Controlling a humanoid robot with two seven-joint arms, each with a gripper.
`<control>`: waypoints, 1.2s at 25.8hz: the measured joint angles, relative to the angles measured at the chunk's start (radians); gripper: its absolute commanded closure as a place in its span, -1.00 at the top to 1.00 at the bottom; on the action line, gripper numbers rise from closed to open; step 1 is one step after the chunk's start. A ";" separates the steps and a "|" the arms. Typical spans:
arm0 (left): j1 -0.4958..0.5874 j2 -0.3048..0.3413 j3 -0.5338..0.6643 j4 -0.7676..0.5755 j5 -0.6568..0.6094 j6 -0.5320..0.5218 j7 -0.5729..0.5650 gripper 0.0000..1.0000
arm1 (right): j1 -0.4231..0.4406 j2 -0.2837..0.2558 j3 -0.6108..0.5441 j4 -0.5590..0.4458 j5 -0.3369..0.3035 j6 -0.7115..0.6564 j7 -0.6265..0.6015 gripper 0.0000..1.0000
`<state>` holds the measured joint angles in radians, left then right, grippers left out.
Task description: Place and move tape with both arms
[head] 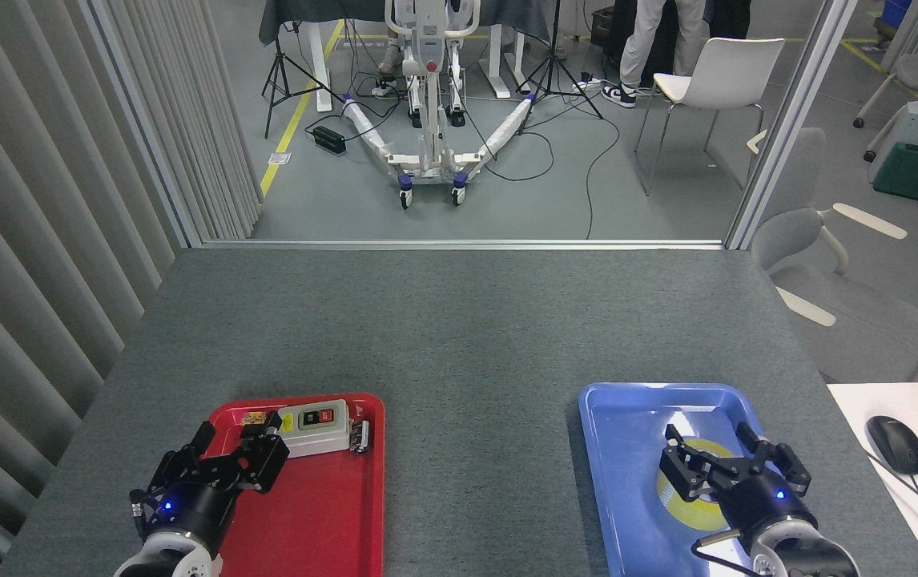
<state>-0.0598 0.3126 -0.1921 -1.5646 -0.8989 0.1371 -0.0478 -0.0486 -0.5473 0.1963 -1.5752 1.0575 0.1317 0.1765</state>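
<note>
Head view. Wide roll of translucent yellow packing tape w/ white cardboard core (695, 501) lies flat inside the blue plastic tray (627, 417) at right of the grey felt-covered surface (459, 320); roll's hole axis points up, so no long axis in plan. Black two-finger right pincer (723, 458) sits directly over the roll's far rim, hiding part of it; fingers spread wide, holding nothing. Whether fingertips touch the tape: cannot tell, since view is from above and behind.

Key relation: tape is just below and slightly toward the robot from the right pincer, i.e. right arm is much the nearer; left arm is well apart, across the surface.

Black two-finger left pincer (239, 457) hovers over the red plastic tray (331, 513), fingers parted, empty, tips close beside the grey switch box w/ red button (315, 421); contact not resolvable.

Judgement: tape appears set down in the blue tray; any next grasp would suit the right arm, closing across the rim.
</note>
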 measured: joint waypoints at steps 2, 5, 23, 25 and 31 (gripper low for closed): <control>0.000 -0.001 0.000 0.000 0.000 0.000 0.000 0.99 | 0.011 0.004 -0.024 0.001 0.032 -0.009 -0.121 0.96; 0.000 -0.003 0.001 0.001 0.000 0.000 0.000 0.99 | 0.042 0.018 -0.065 0.002 0.060 -0.018 -0.222 0.96; -0.002 0.000 0.008 0.008 0.000 0.000 0.005 1.00 | 0.172 0.128 -0.252 0.001 0.114 -0.095 -0.266 0.99; -0.002 -0.001 0.008 0.011 0.000 0.000 0.003 0.99 | 0.174 0.129 -0.251 0.000 0.111 -0.095 -0.269 0.99; -0.002 -0.007 0.007 0.014 0.000 -0.007 0.002 0.99 | 0.176 0.135 -0.246 0.000 0.109 -0.097 -0.262 0.99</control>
<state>-0.0614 0.3055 -0.1850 -1.5508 -0.8989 0.1300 -0.0461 0.1269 -0.4123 -0.0496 -1.5754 1.1661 0.0348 -0.0859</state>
